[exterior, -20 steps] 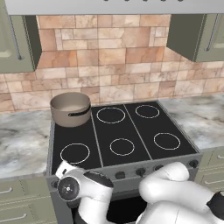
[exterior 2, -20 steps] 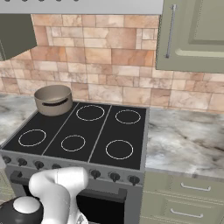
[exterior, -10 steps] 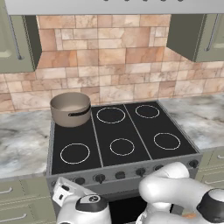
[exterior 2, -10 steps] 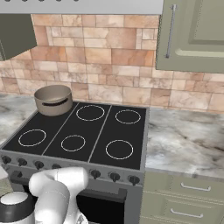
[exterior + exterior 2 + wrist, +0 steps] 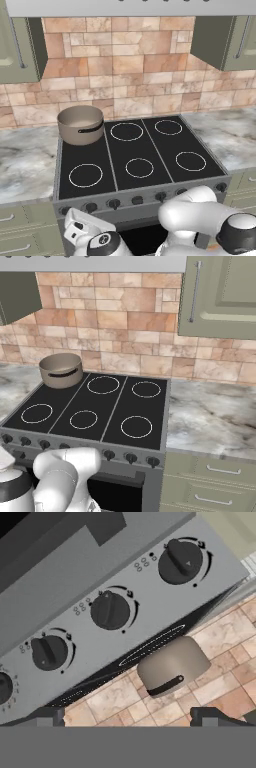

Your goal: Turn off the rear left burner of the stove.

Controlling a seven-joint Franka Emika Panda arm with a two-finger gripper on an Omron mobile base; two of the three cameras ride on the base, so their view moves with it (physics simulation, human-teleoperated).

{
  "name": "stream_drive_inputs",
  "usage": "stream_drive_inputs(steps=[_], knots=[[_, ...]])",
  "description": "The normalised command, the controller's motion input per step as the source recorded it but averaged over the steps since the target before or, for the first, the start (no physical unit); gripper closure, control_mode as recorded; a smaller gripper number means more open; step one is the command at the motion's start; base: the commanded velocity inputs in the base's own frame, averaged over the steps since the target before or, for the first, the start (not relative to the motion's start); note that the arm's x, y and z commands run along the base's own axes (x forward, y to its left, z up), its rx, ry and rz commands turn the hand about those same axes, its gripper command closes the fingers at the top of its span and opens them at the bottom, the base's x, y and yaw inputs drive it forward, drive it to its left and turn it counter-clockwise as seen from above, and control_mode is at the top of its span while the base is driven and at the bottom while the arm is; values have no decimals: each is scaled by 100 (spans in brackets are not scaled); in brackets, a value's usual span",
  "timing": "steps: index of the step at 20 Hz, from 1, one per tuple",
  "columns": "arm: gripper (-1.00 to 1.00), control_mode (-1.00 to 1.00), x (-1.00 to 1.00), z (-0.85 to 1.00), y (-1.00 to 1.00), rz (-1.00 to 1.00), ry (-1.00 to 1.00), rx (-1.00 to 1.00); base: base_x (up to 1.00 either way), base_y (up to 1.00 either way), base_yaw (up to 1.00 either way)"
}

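Stove [image 5: 145, 192]: wide grey steel range with a black glass top in three panels, sitting between marble counters [image 5: 215, 416]; five white ring burners are showing on the glass. In the hand view the control panel [image 5: 125, 627] is running as a tilted grey band from 8 o'clock to 2 o'clock.

Rear left burner [image 5: 82, 131]: lying at the 10 o'clock corner of the cooktop in the left base view, and mostly hiding under the pot.

Pot [image 5: 80, 124]: grey-brown metal with a dark handle, standing upright on that rear left zone; in the right base view it [image 5: 61, 370] is sitting at the far left corner of the glass. In the hand view it [image 5: 172, 666] is appearing rolled over, just beyond the panel's edge.

Knobs: a row of small dark round dials along the front. The hand view is showing three in full, at 2 o'clock [image 5: 180, 559], near centre [image 5: 109, 609] and at 9 o'clock [image 5: 48, 652], with a fourth cut off at the left edge.

Gripper [image 5: 129, 716]: jaws standing wide apart, holding nothing, fingertips [image 5: 46, 716] pointing at the panel and touching no knob. In the left base view the hand [image 5: 82, 230] is hanging low before the stove front, below the leftmost knobs.
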Motion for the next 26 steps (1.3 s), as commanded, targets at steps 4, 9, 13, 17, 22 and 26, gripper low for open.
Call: stream_drive_inputs(steps=[4,9,13,17,22,26], knots=[[-100,-100,26,-21,-3,3,-9,0,0,0,0],[-100,-100,12,-28,0,4,-12,1,0,0,0],[-100,-100,15,-31,0,3,-14,0,0,0,0],[-100,-100,26,-26,0,0,-8,1,0,0,0],[-100,-100,21,-23,0,0,-3,4,0,0,0],[-100,-100,11,-29,0,0,0,9,0,0,0]])
